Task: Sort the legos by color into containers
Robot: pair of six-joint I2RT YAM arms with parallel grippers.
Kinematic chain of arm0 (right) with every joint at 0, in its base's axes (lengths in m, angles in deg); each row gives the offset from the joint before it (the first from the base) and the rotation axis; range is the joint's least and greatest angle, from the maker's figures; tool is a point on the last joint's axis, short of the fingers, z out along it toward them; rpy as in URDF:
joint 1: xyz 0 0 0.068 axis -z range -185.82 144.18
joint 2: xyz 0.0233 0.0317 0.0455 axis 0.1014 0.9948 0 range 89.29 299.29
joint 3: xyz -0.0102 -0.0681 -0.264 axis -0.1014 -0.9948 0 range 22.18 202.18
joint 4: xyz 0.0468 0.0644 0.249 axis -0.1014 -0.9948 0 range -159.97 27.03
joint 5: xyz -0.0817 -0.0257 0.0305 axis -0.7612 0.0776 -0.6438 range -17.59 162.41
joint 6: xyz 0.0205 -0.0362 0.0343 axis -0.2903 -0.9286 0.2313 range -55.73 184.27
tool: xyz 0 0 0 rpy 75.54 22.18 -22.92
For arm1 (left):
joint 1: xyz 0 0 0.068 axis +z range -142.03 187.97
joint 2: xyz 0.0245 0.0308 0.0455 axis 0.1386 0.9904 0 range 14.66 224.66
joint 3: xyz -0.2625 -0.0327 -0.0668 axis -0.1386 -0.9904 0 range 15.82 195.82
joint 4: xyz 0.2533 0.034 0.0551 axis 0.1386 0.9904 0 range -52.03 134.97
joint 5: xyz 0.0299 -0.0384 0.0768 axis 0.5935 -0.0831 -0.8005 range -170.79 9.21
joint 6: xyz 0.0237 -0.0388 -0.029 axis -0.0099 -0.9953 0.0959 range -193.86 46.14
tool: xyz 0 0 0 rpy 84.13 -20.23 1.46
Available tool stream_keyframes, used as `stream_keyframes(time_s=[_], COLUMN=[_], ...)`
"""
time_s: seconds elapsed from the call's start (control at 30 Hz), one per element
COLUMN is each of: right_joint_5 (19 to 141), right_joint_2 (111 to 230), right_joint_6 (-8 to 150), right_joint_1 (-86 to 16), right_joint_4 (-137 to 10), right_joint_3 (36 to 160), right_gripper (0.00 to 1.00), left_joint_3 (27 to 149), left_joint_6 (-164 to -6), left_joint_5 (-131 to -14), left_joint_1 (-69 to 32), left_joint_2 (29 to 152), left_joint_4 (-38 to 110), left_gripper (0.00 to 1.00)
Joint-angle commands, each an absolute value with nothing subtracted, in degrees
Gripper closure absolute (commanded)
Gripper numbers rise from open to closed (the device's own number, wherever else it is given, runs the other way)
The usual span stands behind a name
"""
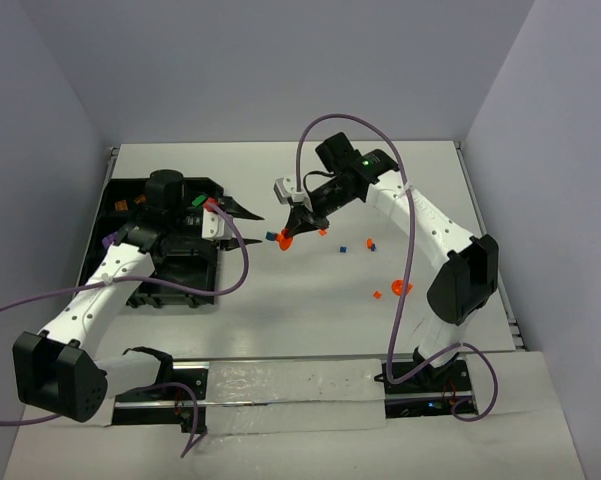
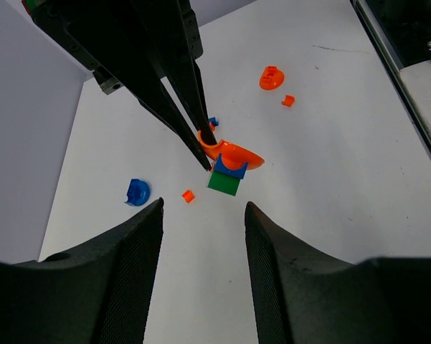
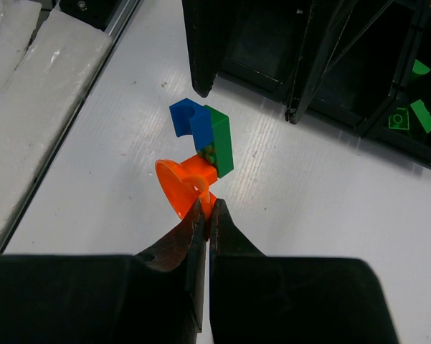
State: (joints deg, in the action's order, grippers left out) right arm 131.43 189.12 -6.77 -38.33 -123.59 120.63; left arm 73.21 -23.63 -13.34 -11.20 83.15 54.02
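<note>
Top camera looks down from behind on the whole table (image 1: 280,330). Both wrist cameras face closely, from opposite sides, the same lego cluster (image 2: 228,170).

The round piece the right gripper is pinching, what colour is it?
Orange. The round piece shows best in the right wrist view.
</note>
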Motion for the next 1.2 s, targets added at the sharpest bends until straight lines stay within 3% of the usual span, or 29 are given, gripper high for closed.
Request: stream_keyframes(time_s=[0.0,0.5,0.9,1.03,1.17], right_joint_5=[133.48,133.89,133.93,134.07,133.54], right_joint_2=[189.99,191.74,191.86,191.83,191.46], right_joint_6=[-7.26,-5.94,-4.02,-3.4,-3.35], right_joint_1=[-39.12,-40.03,-40.54,-40.68,-40.62], right_joint_4=[-124.83,-124.51,-122.12,-121.26,-121.24], right_joint_3=[124.58,127.26,127.04,127.07,126.67], right_gripper=[1.0,1.0,1.0,1.0,1.0], left_joint_3=[75.94,76.69,77.34,77.52,78.4], left_joint_6=[-20.77,-20.33,-20.64,-20.95,-20.92], left_joint_5=[-10.82,-10.27,-10.39,-10.57,-11.42], left_joint_1=[-11.81,-12.3,-12.69,-12.81,-12.79], left_joint_2=[83.13,83.97,84.49,84.77,85.24], left_joint_4=[55.2,55.78,55.99,56.32,57.9], left_gripper=[0.47,0.53,0.64,0.74,0.94])
